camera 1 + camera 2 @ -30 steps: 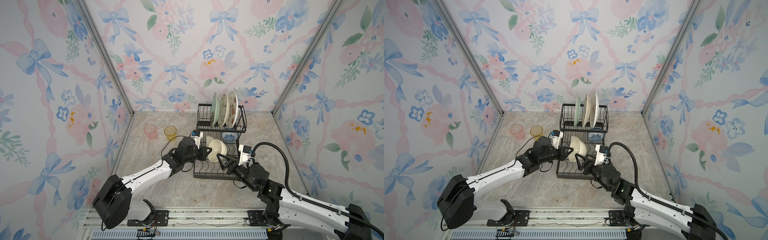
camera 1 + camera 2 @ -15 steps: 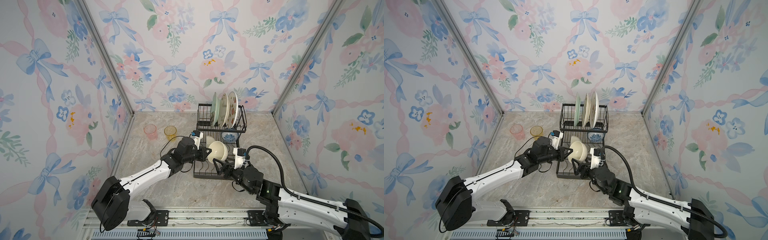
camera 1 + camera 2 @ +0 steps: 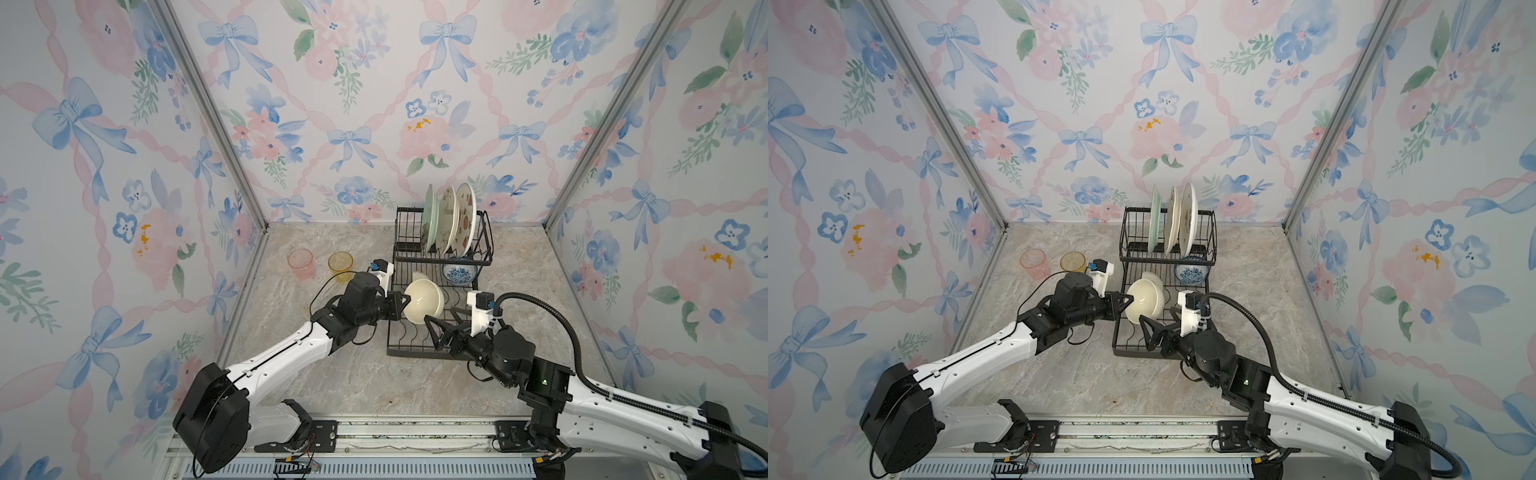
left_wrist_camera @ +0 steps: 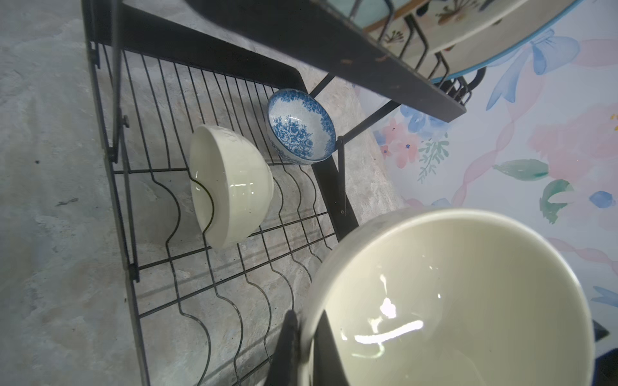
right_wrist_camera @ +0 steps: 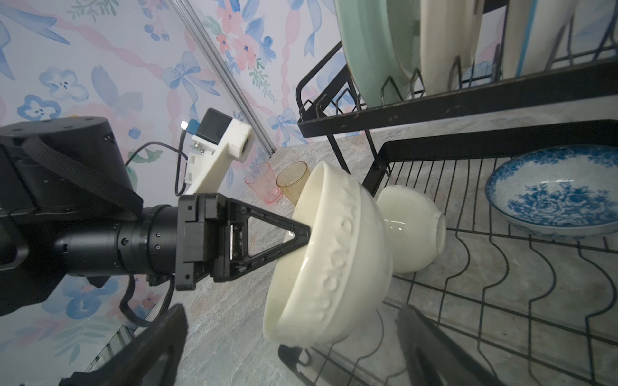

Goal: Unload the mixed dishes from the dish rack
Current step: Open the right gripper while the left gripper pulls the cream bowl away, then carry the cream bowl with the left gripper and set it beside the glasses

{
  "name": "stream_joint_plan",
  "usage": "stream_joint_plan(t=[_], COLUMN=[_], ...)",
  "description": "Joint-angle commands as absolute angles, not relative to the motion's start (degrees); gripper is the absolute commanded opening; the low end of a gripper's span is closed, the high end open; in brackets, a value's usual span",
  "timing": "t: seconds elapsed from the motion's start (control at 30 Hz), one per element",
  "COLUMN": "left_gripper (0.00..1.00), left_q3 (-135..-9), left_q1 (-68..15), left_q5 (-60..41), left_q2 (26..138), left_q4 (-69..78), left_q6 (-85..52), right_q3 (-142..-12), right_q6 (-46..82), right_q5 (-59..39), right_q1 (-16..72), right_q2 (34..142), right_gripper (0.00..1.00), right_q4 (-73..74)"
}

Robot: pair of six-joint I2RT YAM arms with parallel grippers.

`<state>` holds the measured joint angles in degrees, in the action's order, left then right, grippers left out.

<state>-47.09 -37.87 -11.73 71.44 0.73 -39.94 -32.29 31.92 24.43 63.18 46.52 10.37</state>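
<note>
While the left pincer [image 3: 406, 299] pinches the cream bowl [image 3: 426, 301] above the dish rack [image 3: 409, 355], the right pincer [image 3: 439, 318] gapes nearby; handover looks done.

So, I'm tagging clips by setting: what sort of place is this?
Probably a staged robot test booth dressed as a kitchen, not a real home: floral wallpaper panels joined by metal corner strips, a dish rack on a marble-look tabletop, and robot arms mounted on a rail.
</note>
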Motion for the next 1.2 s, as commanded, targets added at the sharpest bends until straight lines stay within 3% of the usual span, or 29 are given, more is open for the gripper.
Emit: stream_joint_plan(t=[0.0, 0.37, 0.57, 0.87, 1.17], left_gripper=[0.00, 0.00, 0.00, 0.00, 0.00], left_q3=[-46.8, -42.6, -40.0, -44.7, -54.8], left_q1=[-35.6, -22.6, -13.0, -1.8, 3.1], left_q5=[-11.4, -1.0, 3.5, 2.1, -1.1], left_q2=[67.8, 54.9, 54.0, 65.7, 86.4], left_q4=[1.4, -12.6, -16.4, -16.9, -17.1], left_q6=[-38.6, -30.4, -28.1, -26.9, -24.7], right_q3=[-35.4, -37.6, -38.3, -35.8, -30.1], right_q6=[30.0, 33.0, 32.7, 33.0, 33.3], right_q5=[26.5, 30.0, 30.1, 30.6, 31.5], right_q1=[63.3, 61.3, 60.3, 60.1, 60.0], right_q2=[44.2, 42.6, 43.1, 40.8, 30.6], right_gripper=[0.97, 0.97, 0.97, 0.97, 0.97], right_q4=[5.0, -4.8, -8.9, -13.0, -13.9])
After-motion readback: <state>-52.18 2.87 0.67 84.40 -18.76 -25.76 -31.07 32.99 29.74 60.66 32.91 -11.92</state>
